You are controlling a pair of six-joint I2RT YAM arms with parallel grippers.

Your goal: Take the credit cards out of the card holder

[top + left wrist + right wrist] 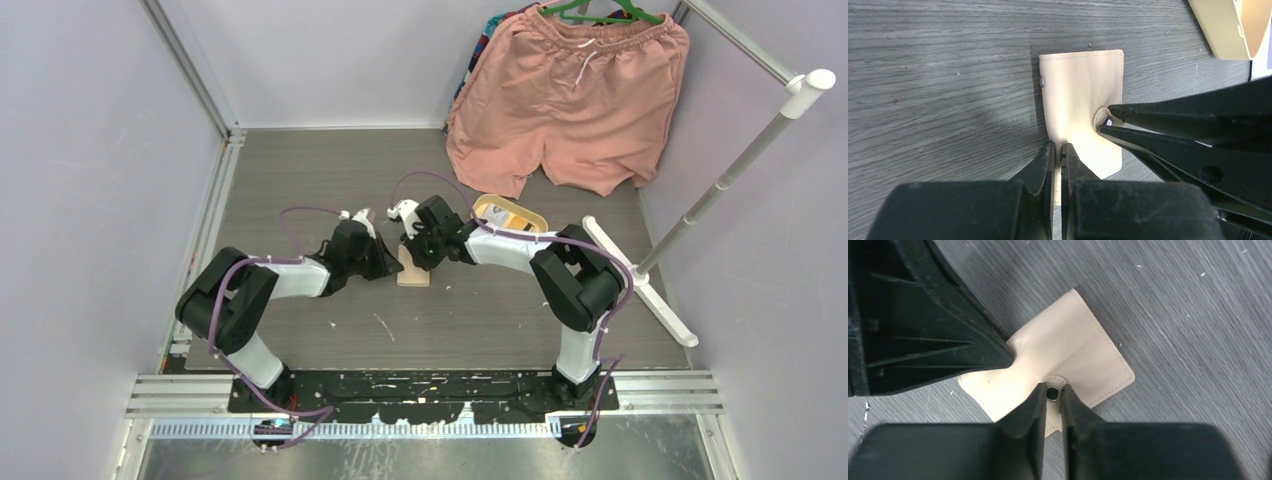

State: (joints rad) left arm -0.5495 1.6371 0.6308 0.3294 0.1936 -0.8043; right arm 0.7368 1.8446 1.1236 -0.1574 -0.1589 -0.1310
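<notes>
The card holder (413, 274) is a tan-beige wallet lying closed on the grey table between my two grippers. In the left wrist view my left gripper (1058, 148) is shut on the near edge of the card holder (1082, 85). In the right wrist view my right gripper (1052, 390) is closing on the card holder's (1068, 347) snap tab, the metal stud showing between the fingertips. The right gripper (1104, 120) reaches in from the right in the left wrist view. The left gripper (1009, 356) comes in from the upper left in the right wrist view. No credit cards show; they are hidden.
An oval tan tray (535, 217) lies just right of the grippers and shows at the left wrist view's top right (1220, 30). Pink shorts (570, 95) hang on a white rack (700, 210) at the back right.
</notes>
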